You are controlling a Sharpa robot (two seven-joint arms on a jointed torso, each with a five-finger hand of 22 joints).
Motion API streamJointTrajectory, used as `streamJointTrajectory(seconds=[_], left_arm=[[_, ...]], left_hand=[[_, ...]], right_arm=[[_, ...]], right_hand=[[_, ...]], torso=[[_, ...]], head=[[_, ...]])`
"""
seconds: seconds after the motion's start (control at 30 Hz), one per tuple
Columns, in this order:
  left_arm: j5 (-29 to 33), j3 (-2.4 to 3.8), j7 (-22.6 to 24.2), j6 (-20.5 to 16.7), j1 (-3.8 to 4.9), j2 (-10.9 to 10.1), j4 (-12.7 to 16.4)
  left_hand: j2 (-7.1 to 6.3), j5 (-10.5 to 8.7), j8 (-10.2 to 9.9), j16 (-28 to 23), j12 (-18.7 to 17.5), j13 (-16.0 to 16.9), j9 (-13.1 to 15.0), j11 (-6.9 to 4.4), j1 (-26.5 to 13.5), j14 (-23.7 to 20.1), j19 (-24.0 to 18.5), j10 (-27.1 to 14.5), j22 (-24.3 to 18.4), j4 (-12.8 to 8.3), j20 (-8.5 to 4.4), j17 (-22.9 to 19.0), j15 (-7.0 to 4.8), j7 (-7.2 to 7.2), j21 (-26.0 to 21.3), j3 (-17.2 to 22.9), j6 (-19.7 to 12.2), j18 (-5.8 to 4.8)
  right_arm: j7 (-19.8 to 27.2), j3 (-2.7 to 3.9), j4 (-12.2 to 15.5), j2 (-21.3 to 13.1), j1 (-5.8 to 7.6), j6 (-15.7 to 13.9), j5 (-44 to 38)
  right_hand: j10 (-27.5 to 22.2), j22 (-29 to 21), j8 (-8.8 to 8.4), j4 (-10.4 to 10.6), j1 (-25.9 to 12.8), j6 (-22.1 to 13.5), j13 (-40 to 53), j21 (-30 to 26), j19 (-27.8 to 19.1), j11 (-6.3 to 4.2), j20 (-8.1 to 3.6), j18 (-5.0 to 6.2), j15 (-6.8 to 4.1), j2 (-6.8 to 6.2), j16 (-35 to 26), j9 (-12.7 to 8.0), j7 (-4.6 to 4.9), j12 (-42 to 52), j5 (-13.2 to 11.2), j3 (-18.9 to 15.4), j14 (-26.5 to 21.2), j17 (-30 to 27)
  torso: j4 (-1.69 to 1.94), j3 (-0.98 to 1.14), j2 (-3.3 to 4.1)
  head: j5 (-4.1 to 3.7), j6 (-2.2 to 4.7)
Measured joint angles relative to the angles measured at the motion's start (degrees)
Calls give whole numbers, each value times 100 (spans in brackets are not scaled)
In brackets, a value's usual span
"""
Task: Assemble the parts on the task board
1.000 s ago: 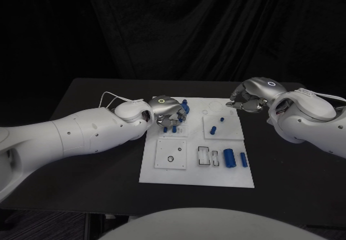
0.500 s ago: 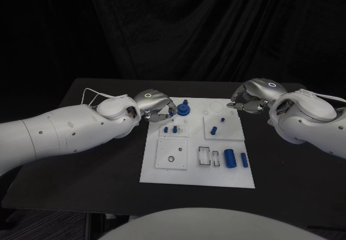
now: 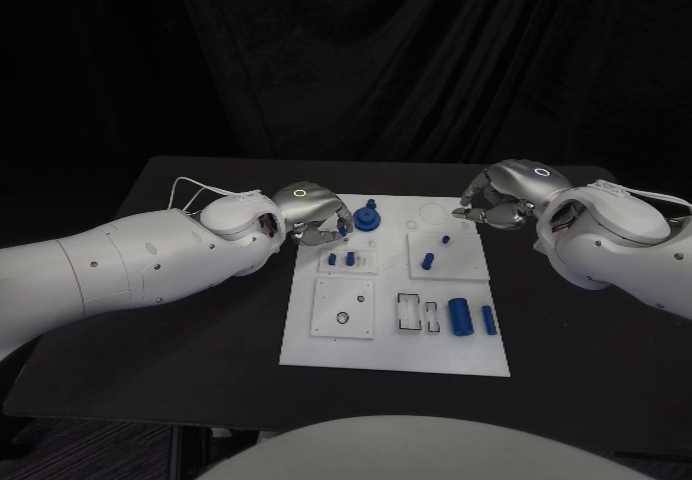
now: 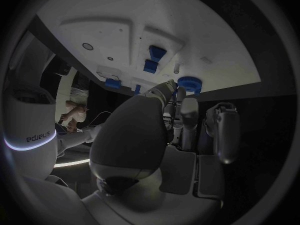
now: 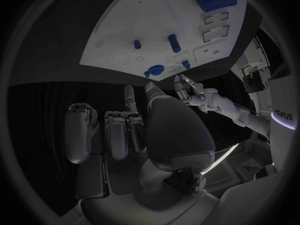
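Note:
The white task board lies mid-table. A blue round gear-like part stands at its far edge, also seen as the blue round part. Two small blue parts stand in a plate in front of it, two blue pegs in the plate to the right, and two blue cylinders lie nearer me. My left hand hovers at the board's far left corner beside the round part, fingers closed on a small blue part. My right hand hangs past the far right corner, fingers curled in, holding nothing.
A square plate with a small hole and outlined slots sit on the board's near half. Black table surrounds the board, with a dark curtain behind.
My left hand has lifted off the two small blue parts and drawn back to the board's far left corner. The parts stay in place. The right hand has barely moved.

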Motion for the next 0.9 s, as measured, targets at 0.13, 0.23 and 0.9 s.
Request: streamJointTrajectory(seconds=[0.13,0.23,0.9], left_arm=[[0,0,-8,48,-27,67,-83],[0,0,-14,78,-44,115,-143],[-2,0,-110,252,-125,350,-443]], left_hand=[[0,0,0,-11,0,-7,0,0,0,-7,-17,0,0,0,16,0,7,0,0,0,0,0],[0,0,-5,-11,0,-8,0,0,0,-7,-17,0,0,0,17,-10,7,0,0,0,0,0],[0,-1,-5,-33,-26,-35,-18,0,0,-26,-37,0,-1,1,-4,-27,26,0,0,0,0,0]], right_arm=[[2,1,0,2,-1,4,4],[2,0,0,3,-1,6,5],[6,-1,6,6,-2,4,11]], right_hand=[[0,0,0,0,0,0,0,0,0,0,0,0,0,0,0,0,0,0,0,0,0,0],[0,0,0,0,0,0,0,0,0,0,0,0,0,0,0,0,0,0,0,0,0,0],[0,-1,0,-17,29,0,0,-109,0,0,0,92,0,-30,0,-4,0,0,22,17,0,0]], torso=[[-3,-1,1],[-10,-1,2],[-19,10,2]], head=[[-3,0],[6,0],[9,0]])
